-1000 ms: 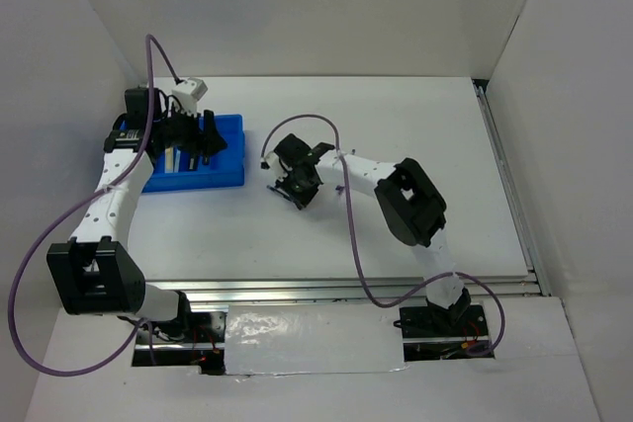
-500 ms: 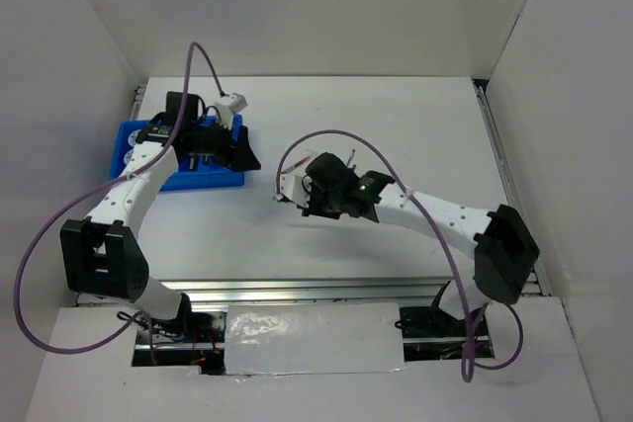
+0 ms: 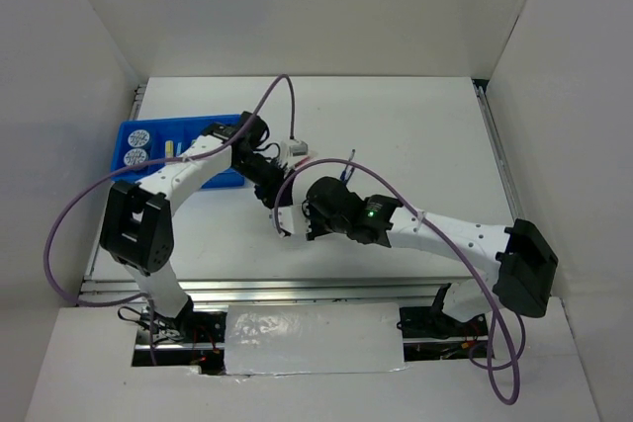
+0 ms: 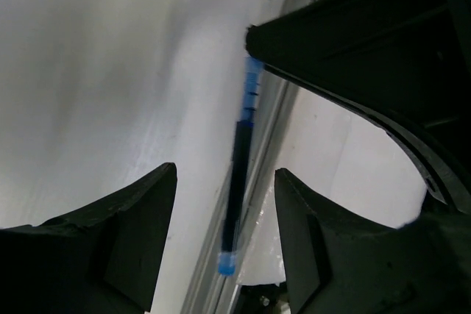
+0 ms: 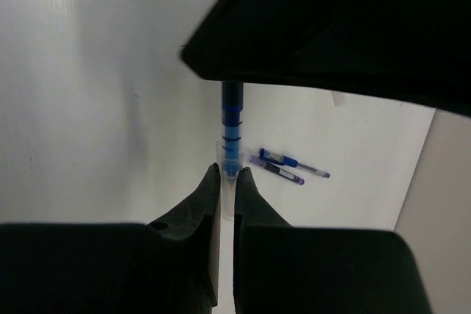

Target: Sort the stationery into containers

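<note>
My right gripper point(image 5: 227, 172) is shut on the clear-capped end of a blue pen point(image 5: 231, 119), which sticks out straight ahead of it. In the left wrist view the same blue pen point(image 4: 239, 159) hangs between the spread fingers of my left gripper point(image 4: 226, 174), with a gap on each side, so that gripper is open. In the top view both grippers meet at mid-table, left gripper point(image 3: 269, 188) just left of right gripper point(image 3: 290, 219). The blue tray point(image 3: 220, 180) lies at the far left with two round pots point(image 3: 137, 145) and a pale bar point(image 3: 169, 148) in it.
Two more pens lie side by side on the table beyond the right gripper: a blue one point(image 5: 294, 163) and a purple one point(image 5: 278, 173). White walls close the table in on three sides. A metal rail point(image 3: 336, 289) runs along the near edge.
My left arm has swung right from over the tray to mid-table. My right arm has risen with the pen, which the left arm's swing has brought between the left fingers.
</note>
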### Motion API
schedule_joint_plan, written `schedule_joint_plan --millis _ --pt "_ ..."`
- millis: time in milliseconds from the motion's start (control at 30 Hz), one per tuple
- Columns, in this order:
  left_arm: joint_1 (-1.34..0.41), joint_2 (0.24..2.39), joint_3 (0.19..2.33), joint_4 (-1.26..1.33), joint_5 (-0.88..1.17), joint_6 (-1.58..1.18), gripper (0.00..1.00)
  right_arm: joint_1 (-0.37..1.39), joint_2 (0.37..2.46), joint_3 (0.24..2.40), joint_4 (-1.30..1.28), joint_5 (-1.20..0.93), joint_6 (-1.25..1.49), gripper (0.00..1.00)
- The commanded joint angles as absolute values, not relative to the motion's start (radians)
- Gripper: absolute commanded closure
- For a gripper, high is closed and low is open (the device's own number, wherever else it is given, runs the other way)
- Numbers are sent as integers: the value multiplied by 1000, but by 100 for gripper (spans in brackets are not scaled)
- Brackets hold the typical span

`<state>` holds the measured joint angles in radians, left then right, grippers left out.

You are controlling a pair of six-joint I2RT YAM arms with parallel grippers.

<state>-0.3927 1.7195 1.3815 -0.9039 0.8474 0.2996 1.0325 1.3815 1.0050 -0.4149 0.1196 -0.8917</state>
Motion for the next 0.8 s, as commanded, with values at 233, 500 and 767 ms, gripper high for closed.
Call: schedule_joint_plan --millis 233,500,767 --pt "-420 1784 1431 -1078 942 462 39 1052 1355 985 -330 166 -937 100" --pt "-413 1764 1411 -1005 902 398 80 1069 1353 971 -253 235 -913 57" --pt "-292 1642 1318 -818 818 221 100 1002 1290 924 -50 388 -850 35"
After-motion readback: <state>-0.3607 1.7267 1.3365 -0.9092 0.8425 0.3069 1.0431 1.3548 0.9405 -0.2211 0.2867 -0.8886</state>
